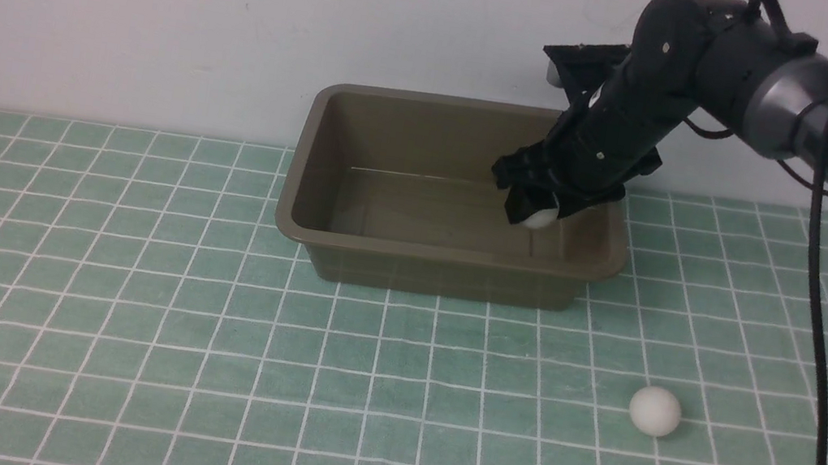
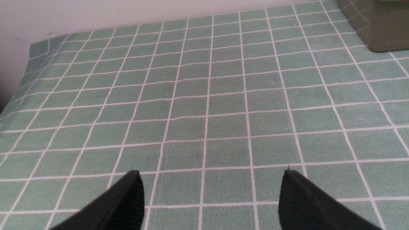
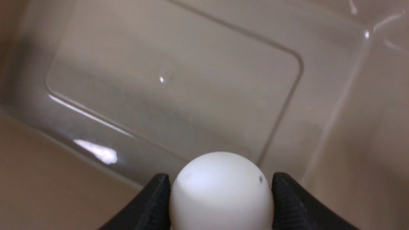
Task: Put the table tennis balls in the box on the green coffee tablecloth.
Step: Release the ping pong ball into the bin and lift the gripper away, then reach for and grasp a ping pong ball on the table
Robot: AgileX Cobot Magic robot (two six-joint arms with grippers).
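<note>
The robot's right gripper (image 1: 539, 210) has one small, plain white table tennis ball (image 3: 220, 191) pinched between its two black fingers. The fingers stand only as wide apart as the ball, and they press on it from both sides. That squeeze is what keeps the round ball from slipping out.

The gripper points down into the olive-green plastic box (image 1: 441, 273), which has rounded corners and no lid. The ball hangs over the floor of the box, near the box's right-hand end. It looks low, below the rim, but I cannot tell if it touches the floor. I think it is held this low so that it will not bounce out when it is let go. The rest of the box floor that the right wrist view shows is bare.

The other small white ball (image 1: 655, 410) lies on the teal-green tablecloth with thin white squares (image 1: 198, 356). It sits in front of the box, toward the right, well apart from it.

The left gripper (image 2: 212, 191) is wide open over the cloth and has hold of nothing. It waits off to the side, maybe to stay out of the way.

So one ball is about to go in, and one ball is not yet picked up.
</note>
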